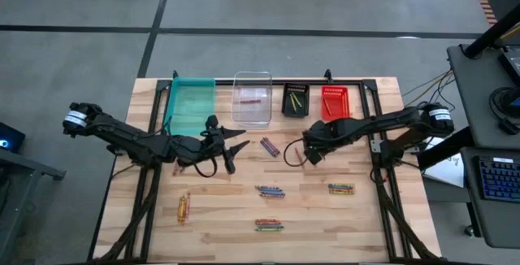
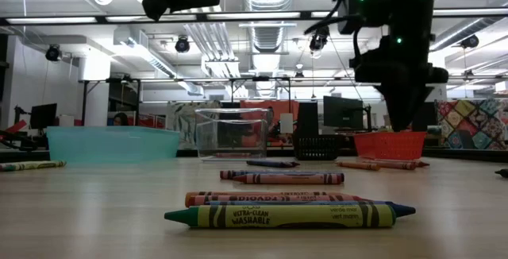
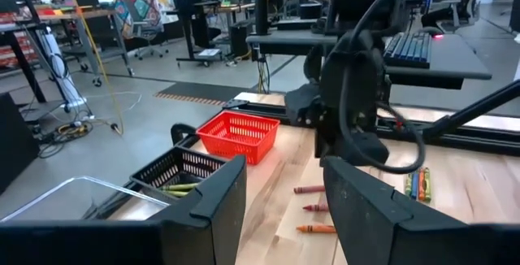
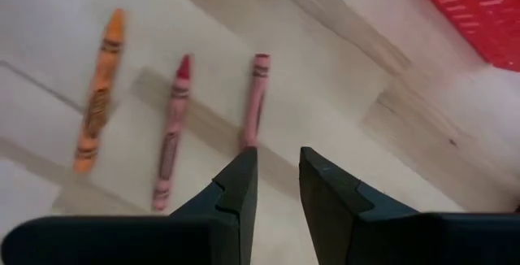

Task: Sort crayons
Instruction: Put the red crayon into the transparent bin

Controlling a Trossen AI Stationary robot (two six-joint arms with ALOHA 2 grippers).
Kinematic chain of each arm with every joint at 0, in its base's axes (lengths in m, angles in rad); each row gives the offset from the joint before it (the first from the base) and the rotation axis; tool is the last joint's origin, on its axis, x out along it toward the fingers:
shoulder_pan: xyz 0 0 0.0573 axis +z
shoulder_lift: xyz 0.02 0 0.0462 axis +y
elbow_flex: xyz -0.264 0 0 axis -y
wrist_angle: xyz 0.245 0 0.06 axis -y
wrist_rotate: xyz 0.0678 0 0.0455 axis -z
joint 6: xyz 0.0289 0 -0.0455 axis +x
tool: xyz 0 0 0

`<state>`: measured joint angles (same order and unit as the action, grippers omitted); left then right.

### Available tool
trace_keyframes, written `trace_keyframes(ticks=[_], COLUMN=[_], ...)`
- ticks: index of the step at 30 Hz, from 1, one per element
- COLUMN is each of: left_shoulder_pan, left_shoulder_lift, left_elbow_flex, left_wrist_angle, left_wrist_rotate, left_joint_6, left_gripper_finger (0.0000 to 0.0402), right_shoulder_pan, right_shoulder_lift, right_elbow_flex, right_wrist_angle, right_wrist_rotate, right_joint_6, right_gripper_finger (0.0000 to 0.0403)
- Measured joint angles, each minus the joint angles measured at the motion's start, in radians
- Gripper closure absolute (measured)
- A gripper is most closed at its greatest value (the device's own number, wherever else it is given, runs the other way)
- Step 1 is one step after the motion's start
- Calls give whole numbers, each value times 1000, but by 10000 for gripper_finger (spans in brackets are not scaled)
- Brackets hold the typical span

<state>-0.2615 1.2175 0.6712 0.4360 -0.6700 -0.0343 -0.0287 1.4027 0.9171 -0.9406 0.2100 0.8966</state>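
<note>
Crayons lie flat on the wooden table in small groups (image 1: 270, 191) (image 1: 340, 188) (image 1: 269, 225) (image 1: 184, 206) (image 1: 270, 145). An orange crayon (image 4: 99, 90), a red crayon (image 4: 173, 131) and a pink crayon (image 4: 256, 98) lie side by side under my right gripper (image 4: 276, 159). That gripper (image 1: 309, 154) points down, open by a narrow gap, above the pink crayon's end and clear of the table. My left gripper (image 1: 236, 139) hangs level over the table near the teal bin (image 1: 191, 102), open, with nothing between its fingers (image 3: 219, 208).
A teal bin, a clear bin (image 1: 252, 98), a black basket (image 1: 295, 100) and a red basket (image 1: 334, 101) stand in a row along the far edge. The clear bin and the black basket hold some crayons. Bare wood lies between the crayon groups.
</note>
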Motion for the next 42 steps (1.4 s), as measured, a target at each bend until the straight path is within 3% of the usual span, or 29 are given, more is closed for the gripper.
trace_keyframes(ticks=[20, 31, 42], left_shoulder_pan=[0, 0, 0], left_shoulder_lift=[4, 4, 4], left_elbow_flex=[0, 0, 0], left_wrist_angle=[-2, -11, -14], left_wrist_rotate=[0, 0, 0], left_joint_6=[-2, -1, -1], left_gripper_finger=[253, 253, 253], right_shoulder_pan=[-29, -28, -31], right_shoulder_lift=[29, 148, 197], right_elbow_flex=[-103, -108, -99], right_wrist_angle=[203, 252, 251], right_wrist_rotate=[-2, -7, -22], right_joint_6=[-14, -24, -44], right_gripper_finger=[319, 329, 388])
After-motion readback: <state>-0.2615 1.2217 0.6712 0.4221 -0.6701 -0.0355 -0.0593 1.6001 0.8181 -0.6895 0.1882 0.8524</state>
